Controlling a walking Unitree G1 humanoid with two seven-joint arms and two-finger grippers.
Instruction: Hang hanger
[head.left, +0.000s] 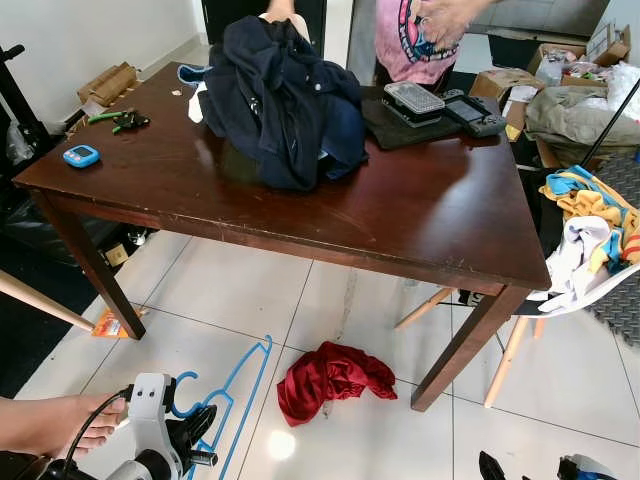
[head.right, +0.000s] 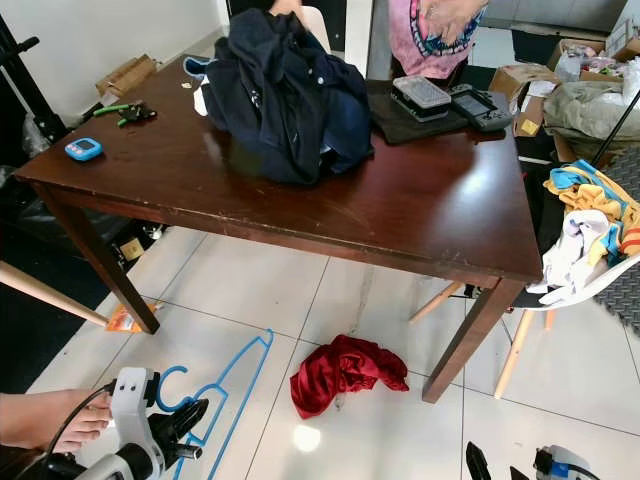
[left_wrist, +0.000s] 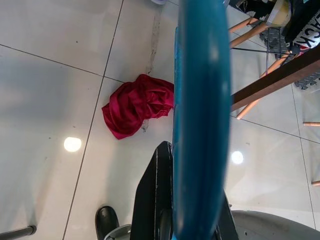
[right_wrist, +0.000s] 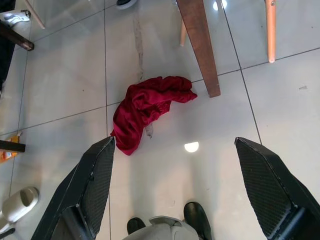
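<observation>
Blue wire hanger (head.left: 235, 395), lower left of frame, pinched in my left end effector (head.left: 200, 425) near its hook: light, stiff, slippery, likely to swing. Right end effector (right_wrist: 187, 180) spread wide, empty.

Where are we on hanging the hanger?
Done: the left hand is shut on the blue hanger, held low above the tiled floor. The right hand is open, pointing down at the red garment on the floor. Left: carrying it to a rail, none visible here.
</observation>
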